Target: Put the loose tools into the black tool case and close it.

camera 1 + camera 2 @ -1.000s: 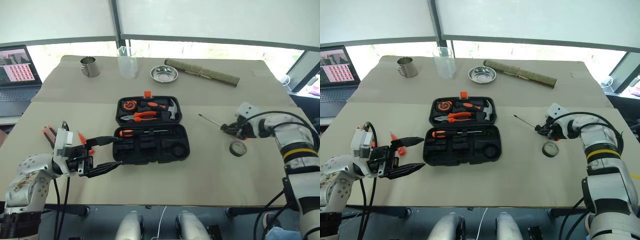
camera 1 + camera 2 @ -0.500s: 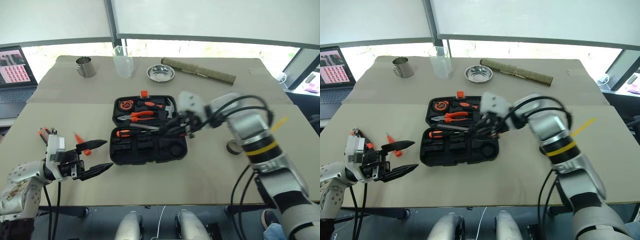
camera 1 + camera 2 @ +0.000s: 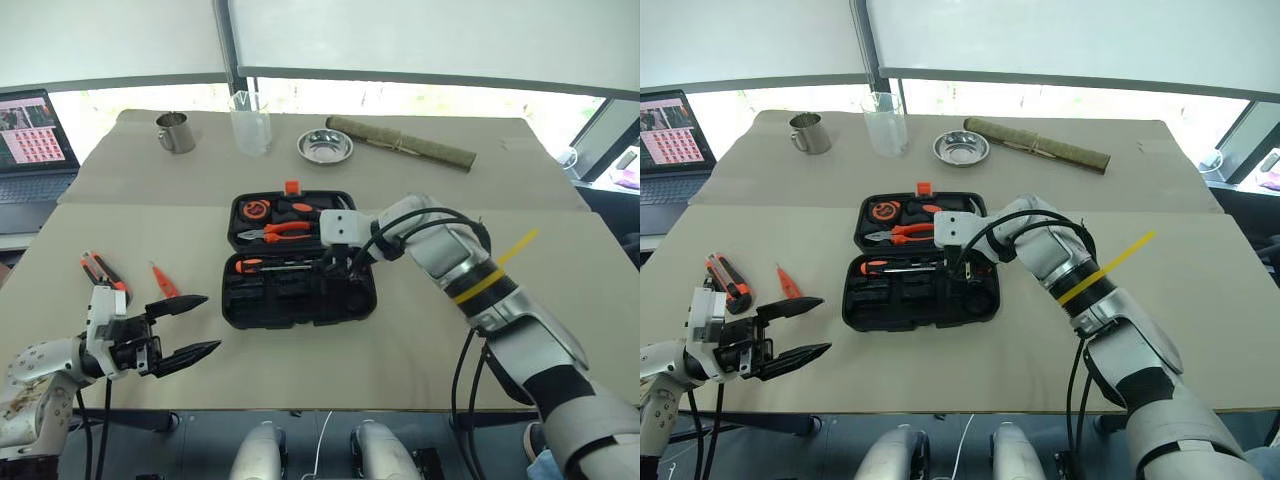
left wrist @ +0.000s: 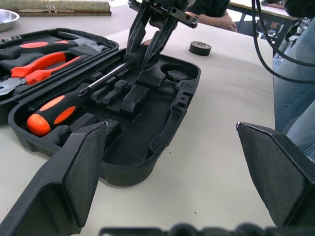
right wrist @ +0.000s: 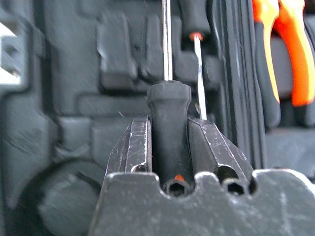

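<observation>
While right claw (image 5: pixel 167 142) clamps one screwdriver (image 5: pixel 166 54) over case (image 3: pixel 360 305): left claw (image 3: pixel 186 328) agape, second screwdriver (image 4: pixel 64 105) slotted.

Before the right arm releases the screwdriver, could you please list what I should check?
1. Right gripper shut on the black-handled screwdriver: ok.
2. Black plastic hinged tool case lying open: ok.
3. Held screwdriver seated in a moulded slot: cannot tell.
4. Left gripper open, clear of the case: ok.
5. All loose tools packed: not ok; black-and-orange utility knife, small orange tester screwdriver and dark tape roll lie on the table.
</observation>
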Available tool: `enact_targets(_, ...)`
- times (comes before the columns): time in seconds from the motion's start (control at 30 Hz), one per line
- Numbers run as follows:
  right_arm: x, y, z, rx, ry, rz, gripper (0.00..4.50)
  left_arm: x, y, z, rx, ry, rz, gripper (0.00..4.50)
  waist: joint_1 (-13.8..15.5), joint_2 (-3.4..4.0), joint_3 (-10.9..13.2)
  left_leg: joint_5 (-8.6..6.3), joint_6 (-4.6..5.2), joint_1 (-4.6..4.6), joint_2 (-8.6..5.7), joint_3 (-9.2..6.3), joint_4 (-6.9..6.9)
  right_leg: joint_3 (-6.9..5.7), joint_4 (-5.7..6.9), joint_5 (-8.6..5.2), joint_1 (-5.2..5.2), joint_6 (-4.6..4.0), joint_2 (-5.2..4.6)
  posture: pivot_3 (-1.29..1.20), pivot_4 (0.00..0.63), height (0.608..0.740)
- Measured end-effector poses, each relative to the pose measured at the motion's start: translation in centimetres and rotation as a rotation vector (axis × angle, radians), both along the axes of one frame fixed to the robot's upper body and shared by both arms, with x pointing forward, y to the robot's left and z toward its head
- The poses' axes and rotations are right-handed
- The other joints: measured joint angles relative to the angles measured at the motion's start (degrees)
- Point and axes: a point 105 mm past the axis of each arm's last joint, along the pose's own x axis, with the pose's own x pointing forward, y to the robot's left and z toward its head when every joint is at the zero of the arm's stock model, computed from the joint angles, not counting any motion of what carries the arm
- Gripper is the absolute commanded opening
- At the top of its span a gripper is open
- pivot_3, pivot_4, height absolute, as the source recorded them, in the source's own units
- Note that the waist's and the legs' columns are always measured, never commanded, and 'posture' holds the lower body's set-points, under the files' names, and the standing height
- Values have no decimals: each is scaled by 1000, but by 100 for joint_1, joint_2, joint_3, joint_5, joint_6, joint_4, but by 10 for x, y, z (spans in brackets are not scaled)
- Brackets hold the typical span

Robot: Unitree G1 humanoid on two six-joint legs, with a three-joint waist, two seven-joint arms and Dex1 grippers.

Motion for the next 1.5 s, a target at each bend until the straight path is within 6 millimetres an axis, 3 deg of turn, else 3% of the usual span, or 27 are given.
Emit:
enact_targets(0.43, 3, 11, -9, -11, 3, 23, 789, -1, -1, 1, 8, -14, 14, 4500, -31, 0, 0, 0, 0, 2, 2, -1, -1, 0, 4, -1, 0, -1, 1, 0, 150, 740)
enact_targets(0.5, 4, 9, -11, -18, 12, 15, 1799, 0, -1, 1, 9, -15, 17, 4500, -42, 0, 0, 0, 0, 2, 2, -2, -1, -1, 3, -1, 1, -1, 1, 0, 150, 740)
enact_targets(0.7, 4, 8, -6, 15, 27, 13, 3732, 0, 2, 4, 11, -27, 31, 4500, -47, 0, 0, 0, 0, 2, 1, -2, -2, -1, 2, -1, 1, -1, -1, 0, 150, 740)
enact_targets(0.9, -23, 17, 37, 228, 176, 176, 3732, 2, 3, 4, 20, -32, 39, 4500, -80, 0, 0, 0, 0, 2, 7, -10, -4, -3, 3, -1, 2, -2, 3, 0, 150, 740)
enact_targets(1.0, -29, 13, 43, 309, 223, 191, 2981, 3, 4, 3, 23, -36, 44, 4500, -90, -1, -1, 0, 0, 4, 8, -13, -3, -5, 2, -1, 8, -2, 2, 0, 150, 740)
enact_targets(1.17, -30, 11, 4, 384, 279, 127, 1365, 4, 7, 1, 33, -30, 57, 4500, -102, -2, -1, 0, 0, 3, 3, -10, -3, -6, 4, -1, 4, -2, 1, 0, 150, 740)
enact_targets(1.3, -25, 17, -9, 410, 236, 96, 20, 6, 6, 3, 35, -41, 58, 4500, -142, -2, -1, 0, -1, 4, 6, -13, -3, -5, 9, -1, 1, -2, 3, 0, 150, 740)
enact_targets(1.5, -14, 18, -22, 408, 195, 37, 20, 7, 6, 4, 36, -46, 59, 4500, -137, -2, -1, 0, -1, 4, 5, -13, -3, -5, 8, -1, 3, -2, 1, 0, 150, 740)
